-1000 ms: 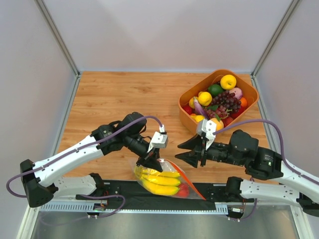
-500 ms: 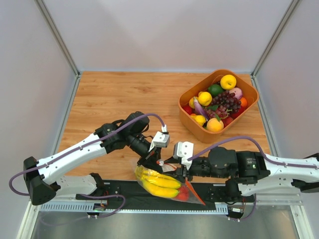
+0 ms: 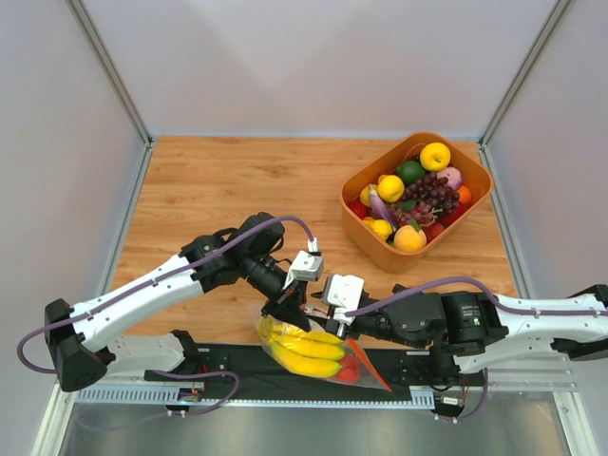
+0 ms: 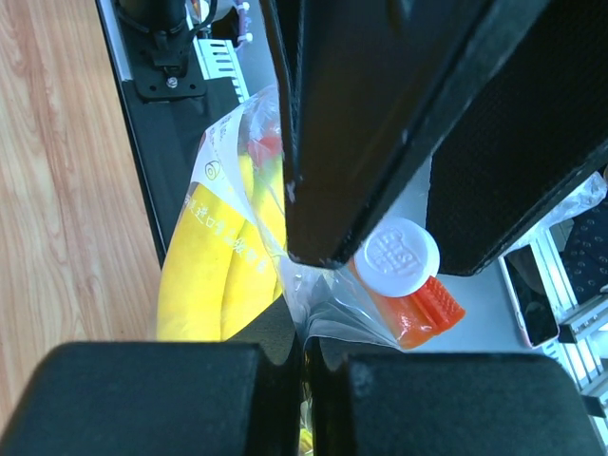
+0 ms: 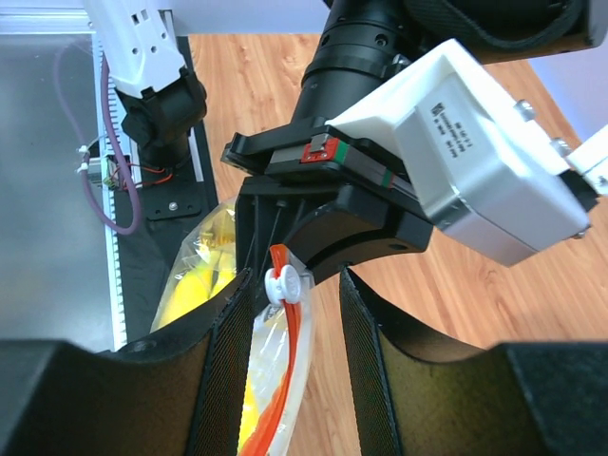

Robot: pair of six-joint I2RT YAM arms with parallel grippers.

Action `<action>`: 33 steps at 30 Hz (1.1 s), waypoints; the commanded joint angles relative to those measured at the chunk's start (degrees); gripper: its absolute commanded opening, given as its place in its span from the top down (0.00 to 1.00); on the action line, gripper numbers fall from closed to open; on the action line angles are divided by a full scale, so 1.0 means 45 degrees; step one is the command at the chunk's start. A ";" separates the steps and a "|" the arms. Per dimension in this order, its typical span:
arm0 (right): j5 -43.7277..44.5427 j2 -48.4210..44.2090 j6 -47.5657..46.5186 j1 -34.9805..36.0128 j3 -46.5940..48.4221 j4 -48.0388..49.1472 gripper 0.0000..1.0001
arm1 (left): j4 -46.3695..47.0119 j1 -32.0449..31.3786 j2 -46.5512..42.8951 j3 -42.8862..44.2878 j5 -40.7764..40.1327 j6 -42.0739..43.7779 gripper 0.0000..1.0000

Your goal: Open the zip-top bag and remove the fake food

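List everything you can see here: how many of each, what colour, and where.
table: one, wood-brown, under everything
basket: one, orange, far right of the table
mixed fruit: many, yellow, green, purple, orange and red, heaped in the basket
zip-top bag: one, clear with a red-orange zip strip, near edge, centre
banana bunch: one, yellow, inside the bag
red fruit: one, red, inside the bag beside the bananas
slider: one, white, on the zip strip
left end effector: one, black, shut on the bag's top
right end effector: one, black, open, fingers either side of the slider

The right gripper has swung in astride the zip-top bag (at its slider).
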 commanded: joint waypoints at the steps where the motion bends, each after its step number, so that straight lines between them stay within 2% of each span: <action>1: 0.0580 -0.0278 -0.0563 0.0093 0.0207 0.0528 0.58 | 0.0302 0.0055 -0.0163 0.0481 0.0774 0.0112 1.00; 27: -0.0435 0.0191 -0.0094 0.0093 0.0285 0.0098 0.65 | 0.0321 0.0055 -0.0027 0.0480 0.0755 0.0112 1.00; 33: -0.0202 0.0191 -0.0153 0.0094 0.0305 0.0039 0.72 | 0.0340 0.0055 -0.0027 0.0480 0.0794 0.0112 1.00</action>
